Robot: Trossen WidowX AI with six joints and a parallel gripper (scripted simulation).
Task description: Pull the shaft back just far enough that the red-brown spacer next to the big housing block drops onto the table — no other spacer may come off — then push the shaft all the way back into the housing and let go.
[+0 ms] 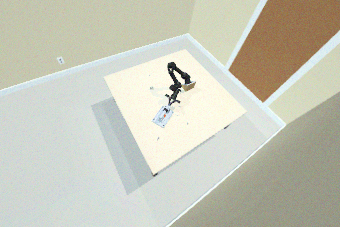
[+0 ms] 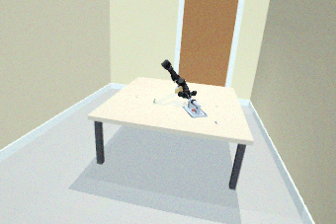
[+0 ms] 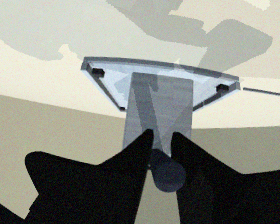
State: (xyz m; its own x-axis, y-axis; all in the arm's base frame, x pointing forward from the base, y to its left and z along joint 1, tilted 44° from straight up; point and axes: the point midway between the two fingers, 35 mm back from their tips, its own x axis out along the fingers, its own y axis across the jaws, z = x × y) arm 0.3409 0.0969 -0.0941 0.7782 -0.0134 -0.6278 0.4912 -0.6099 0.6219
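In the wrist view my gripper [image 3: 161, 136] [image 1: 171, 103] is shut on the dark blue shaft [image 3: 170, 176], whose round end shows between and below the fingers. Behind the fingertips stands a grey upright block [image 3: 172, 102] on the pale base plate [image 3: 112, 86] [image 1: 157, 122] [image 2: 198, 115]. A small red-orange spot [image 1: 164, 115] [image 2: 194, 111] shows at the plate in the top and exterior views; it is too small to tell whether it is the red-brown spacer, or whether it lies loose or sits on the shaft. The other spacers and the shaft's far part are hidden or too small to make out.
A tan block [image 1: 189, 86] [image 2: 178, 89] is beside the arm's base. A small greenish thing [image 2: 154, 101] [image 1: 151, 88] stands on the table [image 1: 210, 120] [image 2: 124, 109]. A small dark thing [image 1: 158, 138] [image 2: 215, 122] lies beyond the plate.
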